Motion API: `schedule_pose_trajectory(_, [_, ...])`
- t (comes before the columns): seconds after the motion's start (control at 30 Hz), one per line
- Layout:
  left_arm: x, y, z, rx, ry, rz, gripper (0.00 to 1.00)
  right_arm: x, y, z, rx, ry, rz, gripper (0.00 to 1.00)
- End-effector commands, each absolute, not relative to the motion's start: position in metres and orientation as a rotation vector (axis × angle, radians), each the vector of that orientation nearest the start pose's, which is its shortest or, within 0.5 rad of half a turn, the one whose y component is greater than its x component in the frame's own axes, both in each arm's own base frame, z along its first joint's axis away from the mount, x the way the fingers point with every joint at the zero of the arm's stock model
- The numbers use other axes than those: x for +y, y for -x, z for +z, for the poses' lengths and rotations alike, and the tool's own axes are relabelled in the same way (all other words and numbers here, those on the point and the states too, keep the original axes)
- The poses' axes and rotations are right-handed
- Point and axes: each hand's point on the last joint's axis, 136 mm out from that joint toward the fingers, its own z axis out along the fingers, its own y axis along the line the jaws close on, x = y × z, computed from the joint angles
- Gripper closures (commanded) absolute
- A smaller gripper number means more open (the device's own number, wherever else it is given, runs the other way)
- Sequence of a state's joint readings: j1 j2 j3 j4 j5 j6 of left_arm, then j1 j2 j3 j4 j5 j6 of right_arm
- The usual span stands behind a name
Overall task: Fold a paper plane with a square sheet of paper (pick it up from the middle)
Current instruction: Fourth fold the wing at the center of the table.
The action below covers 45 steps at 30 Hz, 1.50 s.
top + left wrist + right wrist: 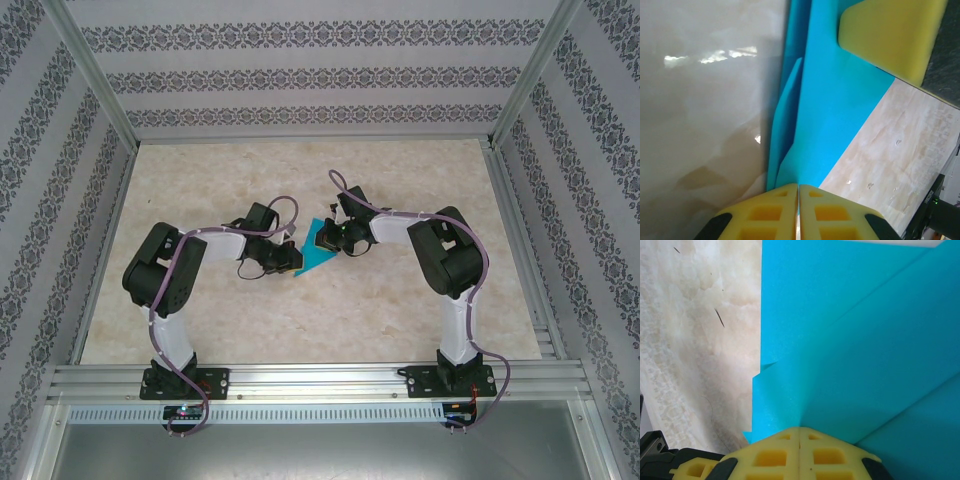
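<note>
We see the blue paper (318, 252) near the middle of the desk (300, 320), right between the two hands. From the top camera, the left hand (291, 259) is at the paper's 8 o'clock corner. The right hand (335, 236) is at its 1 o'clock side. The paper is folded and looks like a pointy shape. We cannot tell if it touches the desk. In the left wrist camera, the left hand (798, 189) is at 6 o'clock. Its yellow fingers (765, 215) are still slightly open with the paper between them, so this hand is not yet grasping the paper. The paper (830, 100) goes up toward 12 o'clock, with a folded flap on its 9 o'clock side. A yellow finger (890, 37) of the right hand sits on the paper at 1 o'clock. In the right wrist camera, the right hand (800, 430) is at 6 o'clock. It is clenched on the paper (850, 340). The paper spreads toward 12 and 3 o'clock and has long creases. The pale desk (700, 340) shows at 9 o'clock.
</note>
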<state>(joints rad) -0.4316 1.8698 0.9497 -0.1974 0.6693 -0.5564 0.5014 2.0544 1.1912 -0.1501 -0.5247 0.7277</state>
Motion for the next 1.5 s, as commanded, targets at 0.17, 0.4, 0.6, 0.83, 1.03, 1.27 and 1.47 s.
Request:
schedule_pose_trajectory(0.17, [-0.231, -0.274, 0.003, 2.942, -0.035, -1.078, 0.93, 0.259, -0.337, -0.057, 3.014, -0.199, 0.759, 0.94])
schedule_pose_trajectory(0.4, [-0.240, -0.283, 0.033, 2.836, -0.085, -1.146, 0.95, 0.257, -0.337, -0.057, 3.019, -0.202, 0.749, 0.94])
schedule_pose_trajectory(0.6, [-0.261, -0.317, 0.071, 2.647, -0.108, -1.250, 0.93, 0.259, -0.337, -0.059, 3.019, -0.207, 0.754, 0.94])
schedule_pose_trajectory(0.83, [-0.277, -0.321, 0.050, 2.703, -0.120, -1.234, 0.94, 0.263, -0.338, -0.058, 3.017, -0.205, 0.775, 0.94])
schedule_pose_trajectory(1.03, [-0.269, -0.316, 0.029, 2.773, -0.099, -1.160, 0.95, 0.266, -0.339, -0.056, 3.012, -0.193, 0.787, 0.94])
schedule_pose_trajectory(1.27, [-0.253, -0.311, 0.009, 2.848, -0.062, -1.016, 0.97, 0.277, -0.349, -0.036, 2.944, -0.137, 0.869, 0.93])
schedule_pose_trajectory(1.47, [-0.245, -0.302, -0.004, 2.892, -0.030, -0.966, 1.00, 0.306, -0.375, 0.030, 2.733, 0.024, 1.077, 0.90])
